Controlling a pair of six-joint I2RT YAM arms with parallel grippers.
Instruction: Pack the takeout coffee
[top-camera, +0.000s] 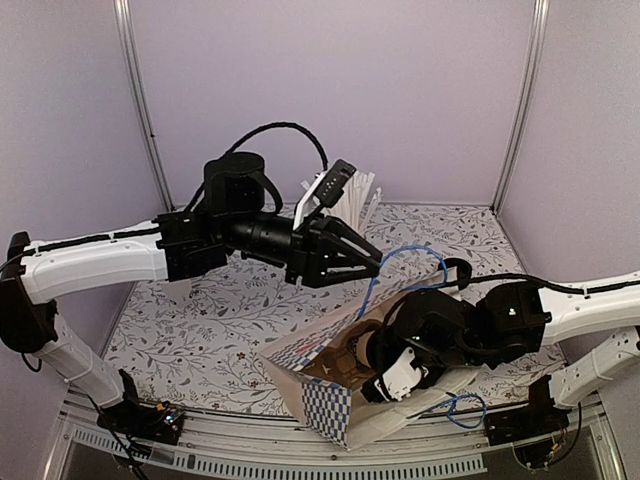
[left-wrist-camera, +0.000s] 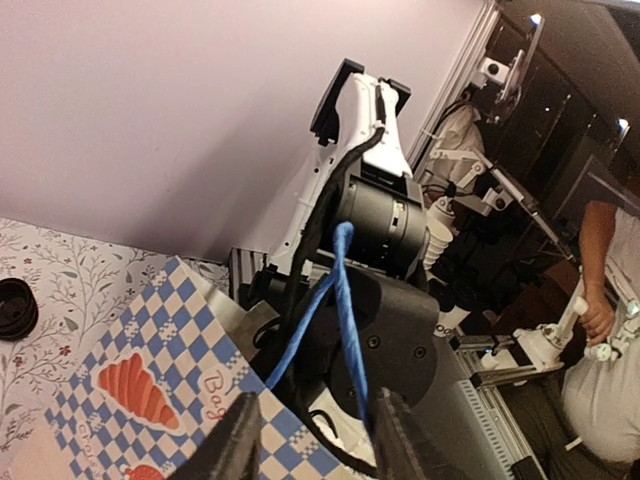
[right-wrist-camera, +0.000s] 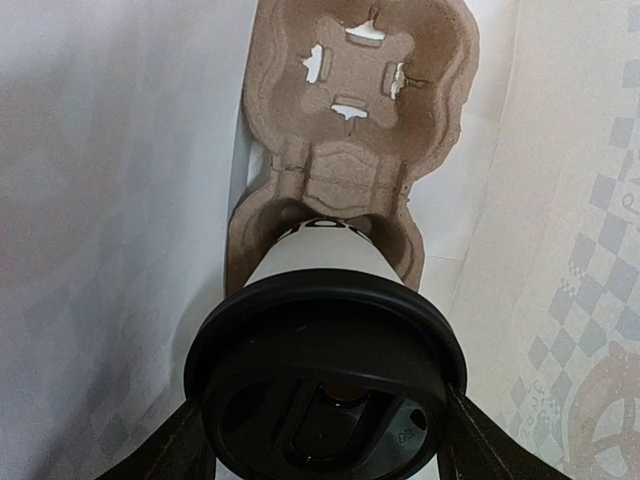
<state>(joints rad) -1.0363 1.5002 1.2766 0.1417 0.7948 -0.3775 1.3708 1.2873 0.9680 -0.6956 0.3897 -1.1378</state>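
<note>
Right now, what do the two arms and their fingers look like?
Both arms share a build: the left arm and right arm have long white links with chunky black joints. A black cable loops over the left one. Each ends in tapered matte black fingers.

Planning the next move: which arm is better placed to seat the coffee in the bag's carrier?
Right, probably: the right gripper clasps the takeout coffee by its lid at the cardboard carrier; the left gripper is at the blue handle.
</note>
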